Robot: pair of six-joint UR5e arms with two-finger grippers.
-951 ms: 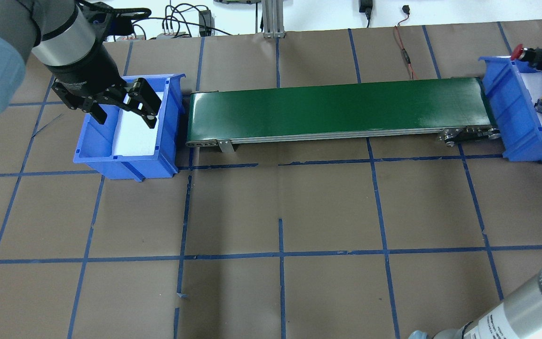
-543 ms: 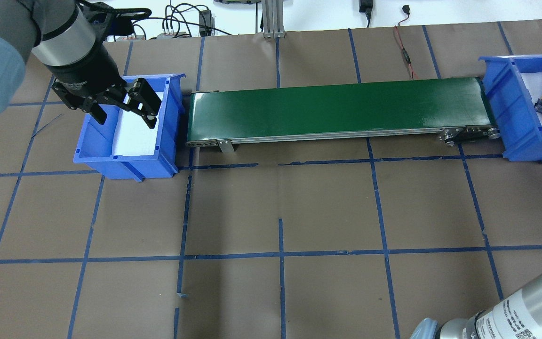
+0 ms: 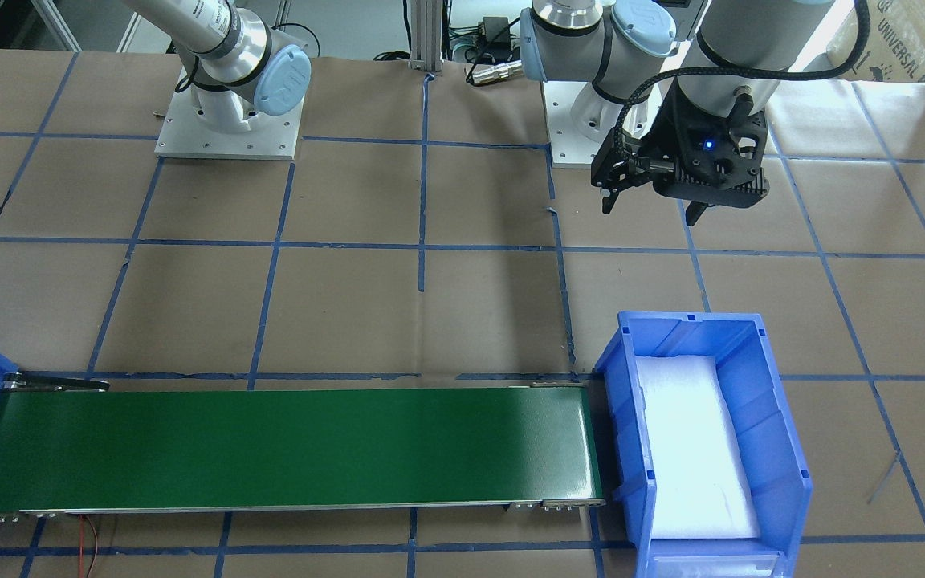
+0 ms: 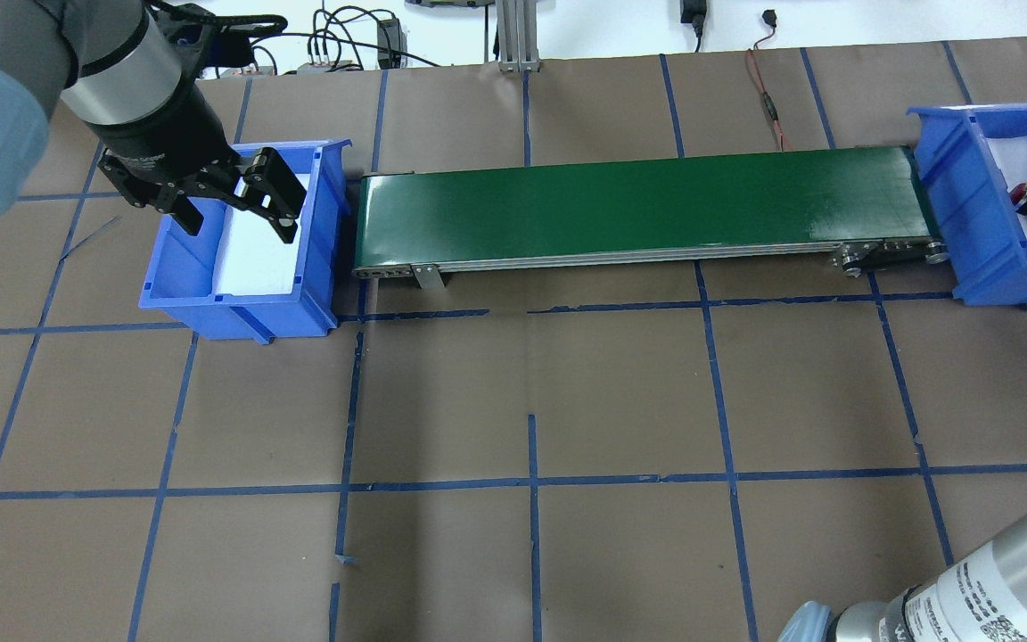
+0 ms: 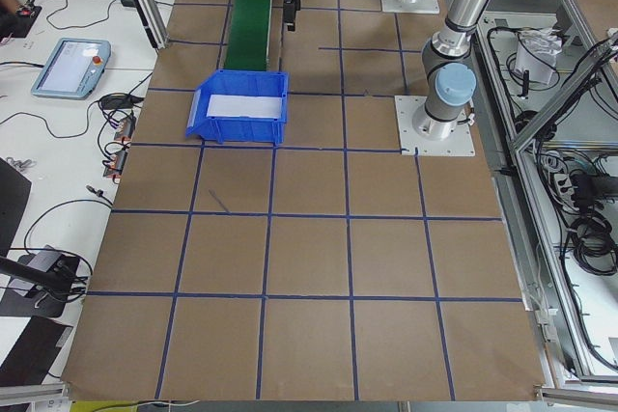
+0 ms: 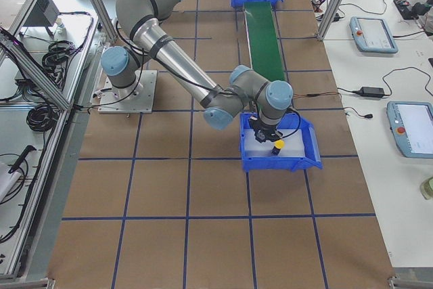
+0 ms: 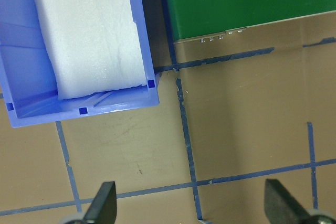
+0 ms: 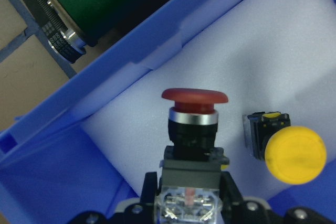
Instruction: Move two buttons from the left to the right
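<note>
Two hands noted: right hand (image 8: pixel 190 192) is clamped on red button (image 8: pixel 195 109), foam (image 8: pixel 273 51) close beyond its cap; yellow button (image 8: pixel 295 153) lies just beside the hand, inside blue bin (image 8: pixel 131 51). Judgement: lower till body meets foam, clear of yellow, then release; left hand (image 4: pixel 237 218) is spread, holding nothing.

Overhead view. Table (image 4: pixel 531 392) covered in brown paper, marked off by a blue tape grid (image 4: pixel 533 481). Green conveyor belt (image 4: pixel 638 207) lies across the table toward 12 o'clock. Blue bin (image 4: pixel 237 314) just beside its 9 o'clock end, lined with white foam (image 4: pixel 255 259). Second blue bin (image 4: pixel 955 192) at the belt's 3 o'clock end, also lined with foam (image 4: pixel 1008 160). Red-black wire (image 4: pixel 768 98) at 1 o'clock of the belt. Aluminium post (image 4: pixel 513 36) at 12 o'clock.
</note>
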